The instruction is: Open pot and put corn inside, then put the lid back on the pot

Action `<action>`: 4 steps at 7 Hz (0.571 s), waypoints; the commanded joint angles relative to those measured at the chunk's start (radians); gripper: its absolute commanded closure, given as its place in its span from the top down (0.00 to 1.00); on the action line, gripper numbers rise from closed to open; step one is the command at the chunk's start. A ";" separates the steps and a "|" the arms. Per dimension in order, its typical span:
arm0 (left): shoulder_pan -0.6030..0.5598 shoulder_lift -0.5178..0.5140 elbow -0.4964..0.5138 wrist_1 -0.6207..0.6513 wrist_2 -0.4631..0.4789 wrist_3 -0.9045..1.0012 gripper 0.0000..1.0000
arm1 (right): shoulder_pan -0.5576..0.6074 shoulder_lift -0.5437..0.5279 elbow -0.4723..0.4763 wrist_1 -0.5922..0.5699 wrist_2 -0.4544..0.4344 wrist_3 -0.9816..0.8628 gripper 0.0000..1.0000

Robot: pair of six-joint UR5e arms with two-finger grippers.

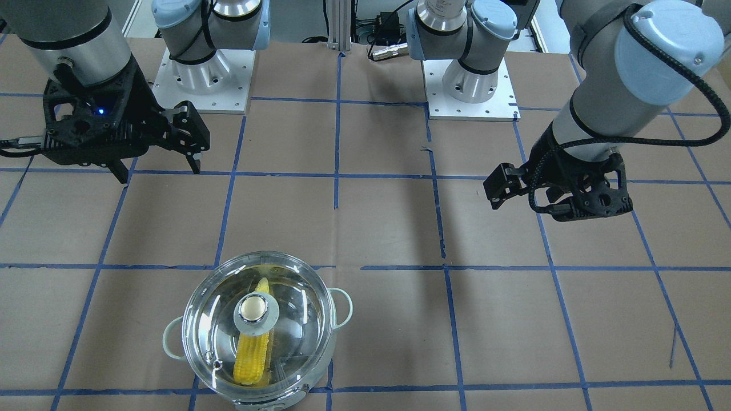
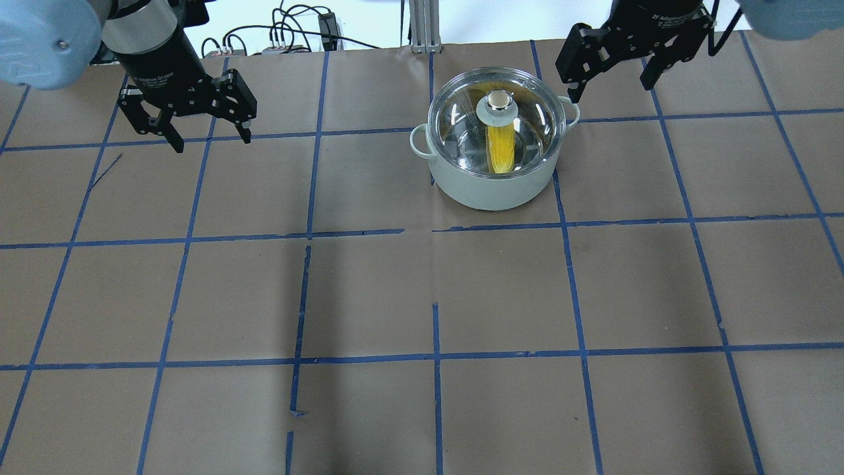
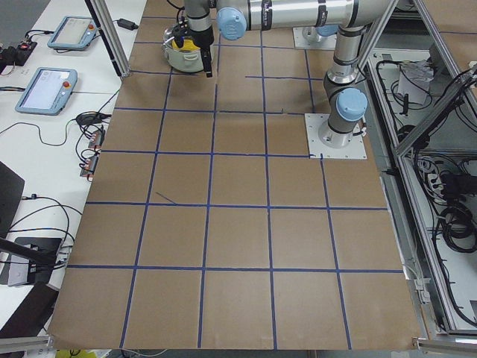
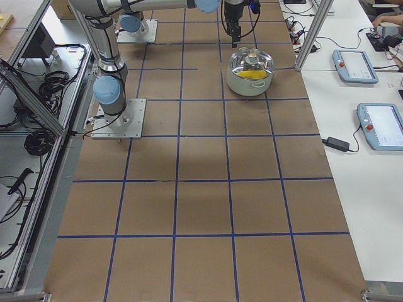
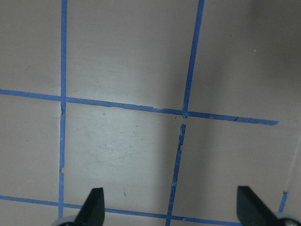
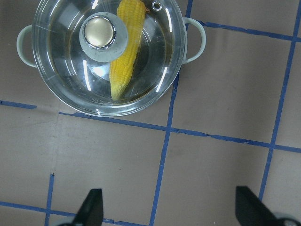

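Pot point(image 2: 494, 194) near spread right fingers point(image 2: 572, 82)

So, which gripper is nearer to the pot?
The right. The right gripper hangs raised a short way off the pot; the left gripper is much farther, on the pot's other side.

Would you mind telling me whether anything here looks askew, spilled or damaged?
Nothing stands out. The clear domed glass lid sits squarely on the round pale green pot, the yellow corn cob lies inside, and the left gripper and right gripper hang open, clear of it.
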 commanded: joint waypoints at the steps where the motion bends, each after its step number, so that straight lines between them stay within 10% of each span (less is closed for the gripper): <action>1: 0.000 0.001 0.001 0.000 0.001 0.000 1.00 | 0.000 0.002 -0.001 -0.001 -0.002 0.002 1.00; 4: -0.001 0.004 -0.001 0.000 -0.001 -0.002 1.00 | 0.000 0.007 0.026 0.000 0.006 0.000 1.00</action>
